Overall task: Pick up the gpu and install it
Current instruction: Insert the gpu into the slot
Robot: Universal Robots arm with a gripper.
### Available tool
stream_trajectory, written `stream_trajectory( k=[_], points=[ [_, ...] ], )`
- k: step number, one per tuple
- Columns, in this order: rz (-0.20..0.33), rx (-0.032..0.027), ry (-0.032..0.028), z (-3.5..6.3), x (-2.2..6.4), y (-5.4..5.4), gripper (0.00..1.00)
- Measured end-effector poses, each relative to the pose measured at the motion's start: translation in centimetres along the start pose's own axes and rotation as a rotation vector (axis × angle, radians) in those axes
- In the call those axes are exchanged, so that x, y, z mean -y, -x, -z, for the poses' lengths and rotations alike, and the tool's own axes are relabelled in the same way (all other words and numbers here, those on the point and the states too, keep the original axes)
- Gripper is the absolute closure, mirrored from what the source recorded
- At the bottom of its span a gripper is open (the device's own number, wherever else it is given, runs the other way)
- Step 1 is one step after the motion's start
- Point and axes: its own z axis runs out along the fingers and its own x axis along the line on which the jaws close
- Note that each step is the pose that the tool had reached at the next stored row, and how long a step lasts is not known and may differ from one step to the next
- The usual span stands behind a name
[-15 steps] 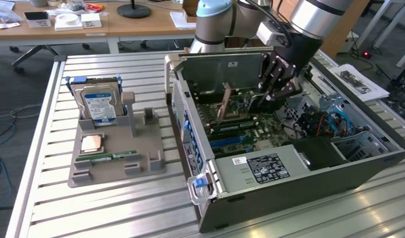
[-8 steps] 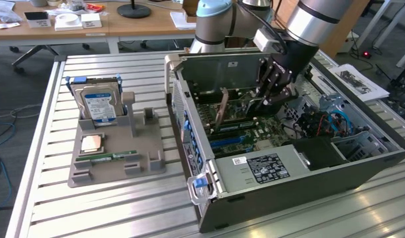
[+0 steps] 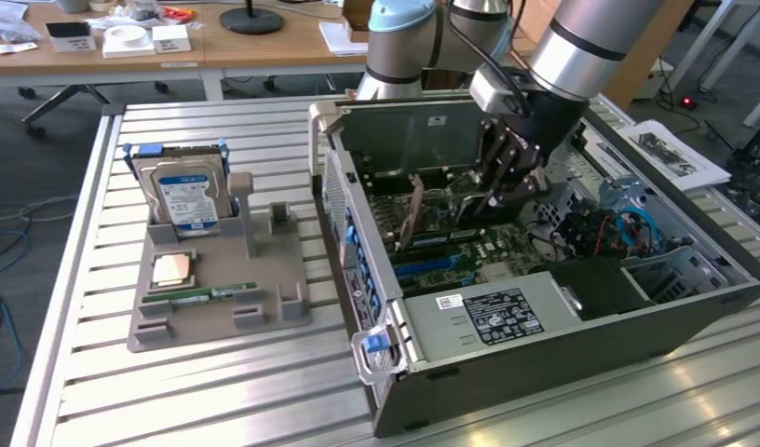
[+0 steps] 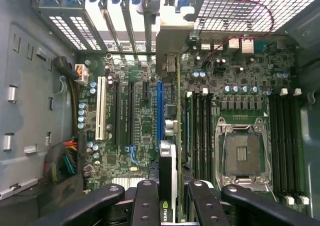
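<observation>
My gripper [image 3: 502,191] [image 4: 170,188] pinches the gpu [image 4: 167,161], a thin dark circuit card, with the jaws narrowly parted. The wrist view shows it edge-on over the green motherboard [image 4: 135,116]. The exterior view places me inside the open grey computer case [image 3: 542,345].

The thin, dark gpu [image 4: 166,173] stands on edge just beside the long blue slot [image 4: 160,108].
</observation>
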Motion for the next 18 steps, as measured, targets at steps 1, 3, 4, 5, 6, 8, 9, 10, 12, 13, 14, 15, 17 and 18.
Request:
stream_trajectory(
  k=[1, 3, 4, 5, 6, 8, 9, 10, 12, 13, 14, 15, 17, 18],
  points=[
    [0.0, -0.0001, 0.0, -0.18, -0.02, 0.0, 0.73],
    [0.0, 0.0002, 0.0, -0.56, -0.06, 0.0, 0.73],
    [-0.001, 0.0001, 0.0, -0.74, -0.07, -0.1, 0.73],
    [-0.001, 0.0, 0.0, -0.92, -0.08, -0.1, 0.73],
    [-0.001, -0.0001, 0.0, -1.1, -0.1, -0.1, 0.73],
    [-0.001, 0.0001, -0.0013, -1.39, -0.16, -0.1, 0.73],
    [-0.001, 0.0, -0.0025, -1.46, -0.19, -0.1, 0.73],
    [-0.001, -0.0002, -0.0033, -1.49, -0.23, -0.1, 0.73],
    [0.0, 0.0001, -0.0065, -1.64, -0.3, -0.1, 0.73],
    [0.0, 0.0002, -0.0092, -1.73, -0.34, -0.1, 0.73],
    [0.0, 0.0001, -0.0127, -1.82, -0.38, -0.1, 0.73],
    [0.0, 0.0002, -0.016, -1.9, -0.41, -0.1, 0.73],
    [0.0, 0.0003, -0.023, -2.06, -0.46, -0.1, 0.73],
    [0.001, 0.0003, -0.0269, -2.13, -0.51, -0.1, 0.73]
  ],
)
